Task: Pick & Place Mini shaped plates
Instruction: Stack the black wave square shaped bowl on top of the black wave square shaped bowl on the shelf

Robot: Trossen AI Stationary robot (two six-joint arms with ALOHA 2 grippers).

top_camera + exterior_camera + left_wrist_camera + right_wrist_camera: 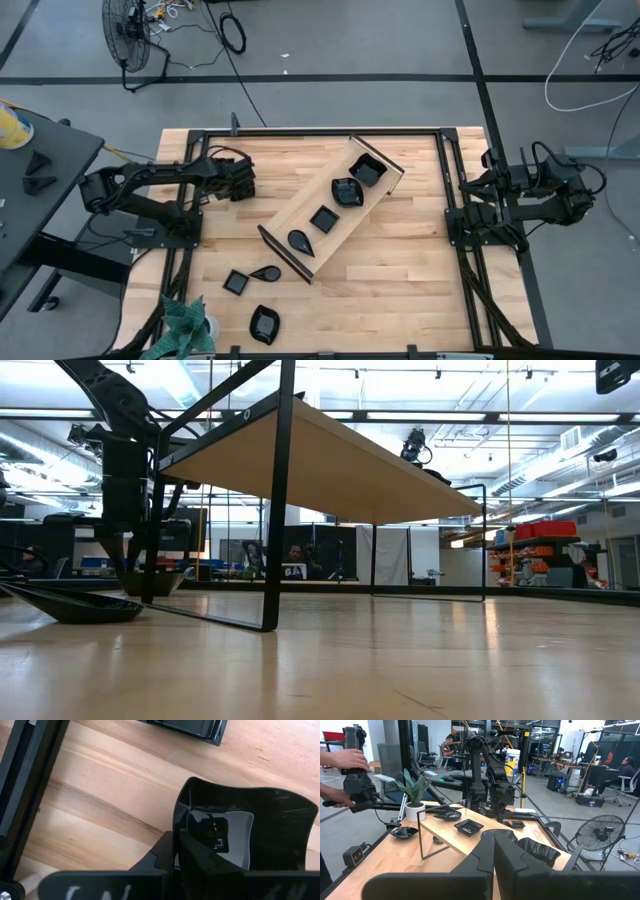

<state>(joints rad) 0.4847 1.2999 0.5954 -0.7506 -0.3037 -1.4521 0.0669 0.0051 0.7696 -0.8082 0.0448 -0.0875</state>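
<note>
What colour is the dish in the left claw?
Glossy black wavy-rimmed dish, clearest in the left wrist view.

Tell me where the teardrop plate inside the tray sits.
In the high view the teardrop plate lies at the wooden tray's lower-left end, beside the square plate.

High view: straight down, whole table [400, 270]. Low view: tabletop level, facing room. Wrist views: left close, right wide; both show black dishes.

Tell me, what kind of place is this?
Probably a robotics lab or workshop: an open hall with ceiling strip lights, people at desks, and a floor fan and loose cables beside the wooden table.
</note>
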